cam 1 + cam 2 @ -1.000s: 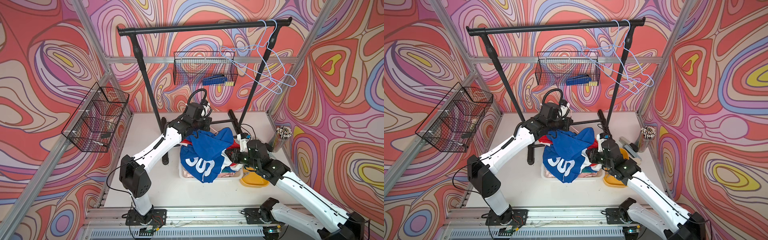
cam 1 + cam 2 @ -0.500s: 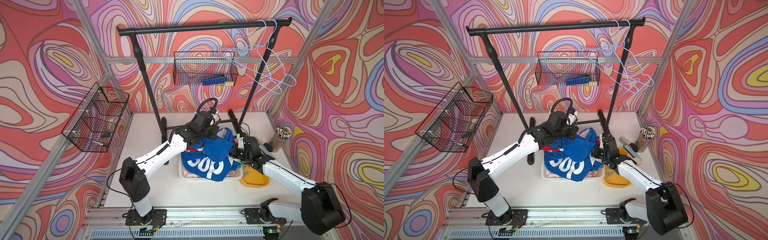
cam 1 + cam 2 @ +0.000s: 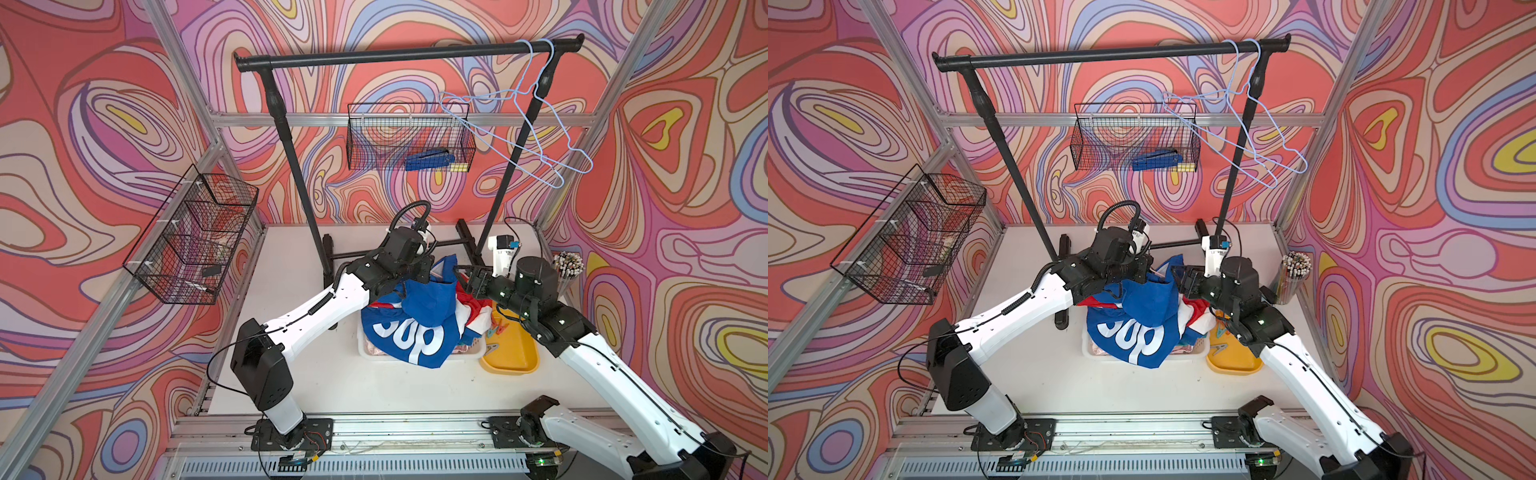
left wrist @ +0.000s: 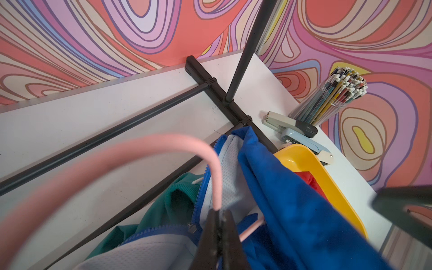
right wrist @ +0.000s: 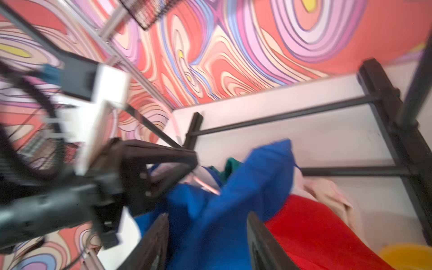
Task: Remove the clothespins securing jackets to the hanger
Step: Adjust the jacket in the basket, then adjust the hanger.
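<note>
Both arms reach inward: left tool pinching pink hanger, right tool parted

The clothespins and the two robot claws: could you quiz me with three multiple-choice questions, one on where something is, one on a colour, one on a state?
1. Where do the loose clothespins lie? A on a shelf; B in the yellow tray; C in a bucket.
2. What colour is the hanger that the left gripper grips? A pink; B black; C green.
3. How stand the jaws of the right gripper? A shut on a clothespin; B open; C tied with string.

Answers: B, both top views show them lying in the tray; A, the left wrist view shows it clamped on a pink bar; B, the right wrist view shows them wide apart.
</note>
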Motion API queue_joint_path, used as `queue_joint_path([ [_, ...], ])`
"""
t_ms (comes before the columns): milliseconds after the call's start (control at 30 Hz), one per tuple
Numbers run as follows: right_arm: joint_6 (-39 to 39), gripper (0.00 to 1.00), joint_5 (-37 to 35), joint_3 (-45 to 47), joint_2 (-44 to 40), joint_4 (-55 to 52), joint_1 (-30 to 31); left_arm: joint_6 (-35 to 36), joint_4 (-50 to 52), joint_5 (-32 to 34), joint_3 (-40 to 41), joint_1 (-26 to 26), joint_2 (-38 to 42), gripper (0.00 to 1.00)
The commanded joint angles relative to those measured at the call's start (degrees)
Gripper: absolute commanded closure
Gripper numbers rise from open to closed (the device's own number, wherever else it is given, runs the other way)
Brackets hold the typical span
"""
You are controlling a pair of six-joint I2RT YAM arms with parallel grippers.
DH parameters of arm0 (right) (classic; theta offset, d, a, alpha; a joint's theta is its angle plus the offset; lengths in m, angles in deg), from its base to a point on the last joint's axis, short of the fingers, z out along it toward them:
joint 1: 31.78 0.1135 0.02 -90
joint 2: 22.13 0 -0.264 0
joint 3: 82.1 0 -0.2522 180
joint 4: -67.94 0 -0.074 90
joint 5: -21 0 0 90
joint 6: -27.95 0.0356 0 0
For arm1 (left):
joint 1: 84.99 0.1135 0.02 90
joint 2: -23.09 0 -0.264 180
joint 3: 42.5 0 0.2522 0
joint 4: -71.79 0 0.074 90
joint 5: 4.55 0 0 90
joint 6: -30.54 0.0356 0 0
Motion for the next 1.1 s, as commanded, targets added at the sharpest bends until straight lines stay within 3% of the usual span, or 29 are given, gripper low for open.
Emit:
queue_joint_path([
  [0,-2.1,0.41,-0.4,-2.1,3.1,-4.5,0.6,-0.8,4.4,-1.4,0.3,-0.9,0.9,1.0],
  [167,-1.8,0.38,-1.3,-4.2,10.1,-1.4,0.7,-0.8,4.8,-1.1,0.9,-0.9,2.4,1.0],
  [367,2.5,0.38,5.2,1.0,17.2,7.4,0.7,-1.2,4.1,-1.9,1.8,-0.8,3.0,0.92],
  [733,4.7,0.37,6.4,13.7,17.2,12.7,1.8,-1.6,3.1,-4.1,3.9,-0.8,2.3,0.8],
  [1067,3.1,0.35,4.3,16.9,16.8,11.8,1.8,0.5,5.3,-5.6,4.1,0.2,5.1,0.44],
])
